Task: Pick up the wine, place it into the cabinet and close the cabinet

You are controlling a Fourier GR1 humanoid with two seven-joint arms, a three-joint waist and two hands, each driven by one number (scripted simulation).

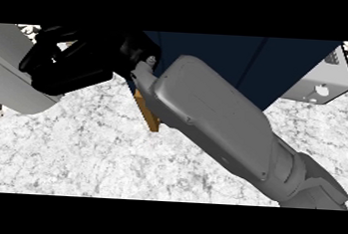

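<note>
Across the head view from lower right to upper left runs the right forearm (pixel 213 121), big and close, blocking much of the scene. It ends in the right robot hand (pixel 65 63) at upper left, with fingers curled in together. Nothing shows inside them; only a small gap of background between the fingers. The left robot hand is not in view. The cabinet (pixel 283 65) is the dark blue block along the top, behind the arm. A grey panel (pixel 9 80) sticks out at the left edge, just beside the hand, and it looks like part of a separate appliance. A boxy grey thing (pixel 322 82) at upper right carries a round knob and is likely another appliance. No wine can be seen anywhere; it is not on the marbled worktop (pixel 94 154), at least on the part that shows. A thin orange-brown strip (pixel 149 115) peeks out under the forearm, but I cannot tell what it is. My judgement: the wine is probably already in the cabinet or hidden behind the arm, so pick and place look done or nearly done. Closing remains.
</note>
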